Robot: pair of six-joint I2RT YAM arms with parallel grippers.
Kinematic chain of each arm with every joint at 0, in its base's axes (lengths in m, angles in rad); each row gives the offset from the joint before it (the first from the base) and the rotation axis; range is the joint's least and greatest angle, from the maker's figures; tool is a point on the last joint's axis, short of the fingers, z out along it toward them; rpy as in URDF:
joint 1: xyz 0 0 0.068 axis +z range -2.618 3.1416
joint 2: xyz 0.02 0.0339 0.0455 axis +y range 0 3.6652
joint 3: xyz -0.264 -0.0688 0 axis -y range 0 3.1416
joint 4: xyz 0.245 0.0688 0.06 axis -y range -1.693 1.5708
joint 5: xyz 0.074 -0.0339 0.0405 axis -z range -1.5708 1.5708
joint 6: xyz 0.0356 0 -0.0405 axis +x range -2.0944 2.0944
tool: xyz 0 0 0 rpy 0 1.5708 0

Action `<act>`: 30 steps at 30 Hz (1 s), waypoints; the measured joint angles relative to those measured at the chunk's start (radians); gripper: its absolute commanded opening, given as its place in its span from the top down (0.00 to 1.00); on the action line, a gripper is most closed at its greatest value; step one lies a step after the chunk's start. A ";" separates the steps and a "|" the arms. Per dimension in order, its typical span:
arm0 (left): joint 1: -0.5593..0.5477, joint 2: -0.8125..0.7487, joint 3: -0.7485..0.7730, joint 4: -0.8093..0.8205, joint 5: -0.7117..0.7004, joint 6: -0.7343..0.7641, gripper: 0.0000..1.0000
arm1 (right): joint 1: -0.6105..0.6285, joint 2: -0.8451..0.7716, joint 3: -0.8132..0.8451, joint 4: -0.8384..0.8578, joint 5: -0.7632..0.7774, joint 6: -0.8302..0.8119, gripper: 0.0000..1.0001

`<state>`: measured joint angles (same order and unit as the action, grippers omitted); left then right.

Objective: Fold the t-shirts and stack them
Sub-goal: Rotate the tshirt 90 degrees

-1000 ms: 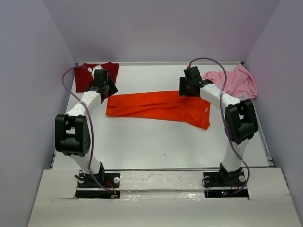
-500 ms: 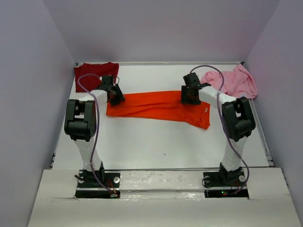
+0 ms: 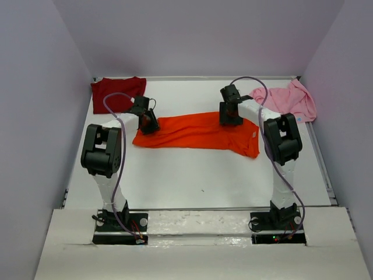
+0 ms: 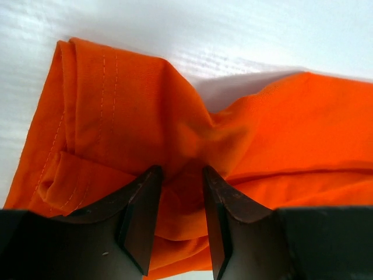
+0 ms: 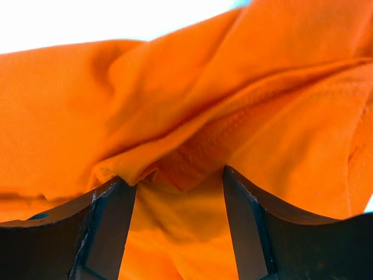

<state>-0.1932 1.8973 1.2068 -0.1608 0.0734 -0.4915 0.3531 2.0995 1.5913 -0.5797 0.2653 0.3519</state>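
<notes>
The orange t-shirt (image 3: 198, 131) lies as a long folded band across the middle of the white table (image 3: 192, 175). My left gripper (image 3: 148, 125) presses down on its left end. Seen from the left wrist, the jaws (image 4: 182, 172) stand partly closed, a bunched ridge of orange cloth (image 4: 116, 105) between them. Over the band's far edge near its right end, my right gripper (image 3: 230, 119) is open. Its jaws (image 5: 175, 178) stand wide on either side of a raised fold of orange cloth (image 5: 175, 87). The maroon t-shirt (image 3: 113, 93) lies at the back left, the pink one (image 3: 288, 99) crumpled at the back right.
Lilac walls close in the table on the left, back and right. The maroon shirt sits just behind my left arm, and the pink shirt lies beside my right arm's forearm. A raised white ledge (image 3: 198, 219) with both arm bases runs along the near edge.
Both grippers have come down from the back onto the orange shirt's far edge. The left jaws have narrowed a little and the cloth's left end has bunched slightly.
</notes>
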 measured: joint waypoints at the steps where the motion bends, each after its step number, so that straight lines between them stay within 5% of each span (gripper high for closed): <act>1: -0.003 -0.008 -0.010 -0.003 -0.003 -0.002 0.52 | 0.000 0.014 0.019 -0.007 0.000 -0.002 0.34; 16: -0.014 -0.320 -0.339 -0.084 -0.072 -0.060 0.53 | -0.001 0.159 0.270 -0.084 -0.016 -0.046 0.34; 30: -0.024 -0.596 -0.536 -0.108 0.055 -0.167 0.53 | -0.013 0.317 0.505 -0.103 -0.109 -0.055 0.34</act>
<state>-0.2169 1.3010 0.6704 -0.2684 0.1287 -0.6590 0.3397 2.4161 2.0960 -0.6823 0.1566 0.2966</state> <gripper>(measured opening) 0.475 0.656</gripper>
